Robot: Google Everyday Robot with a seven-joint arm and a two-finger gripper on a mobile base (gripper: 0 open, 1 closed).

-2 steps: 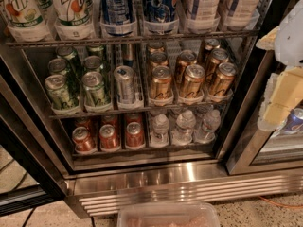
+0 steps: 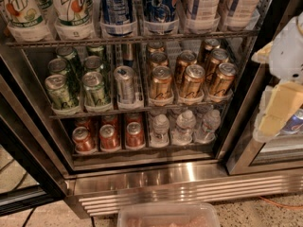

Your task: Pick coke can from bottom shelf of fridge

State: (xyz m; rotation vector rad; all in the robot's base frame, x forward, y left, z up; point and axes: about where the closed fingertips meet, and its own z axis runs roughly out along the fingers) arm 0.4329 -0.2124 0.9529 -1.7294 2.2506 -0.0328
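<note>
Clearly nothing is grasped yet: the coke can (image 2: 135, 135) stands on the bottom shelf (image 2: 142, 151), the gripper (image 2: 274, 112) well off right, open or closed I cannot tell.

You get warm, dim light, seemingly from above inside the fridge (image 2: 142, 178): the upper racks glow while the bottom shelf (image 2: 142, 151) sits in shadow. Glare streaks the steel base grille (image 2: 189, 193). At the right edge, the gripper (image 2: 278, 109) shows pale and brightly lit.
</note>
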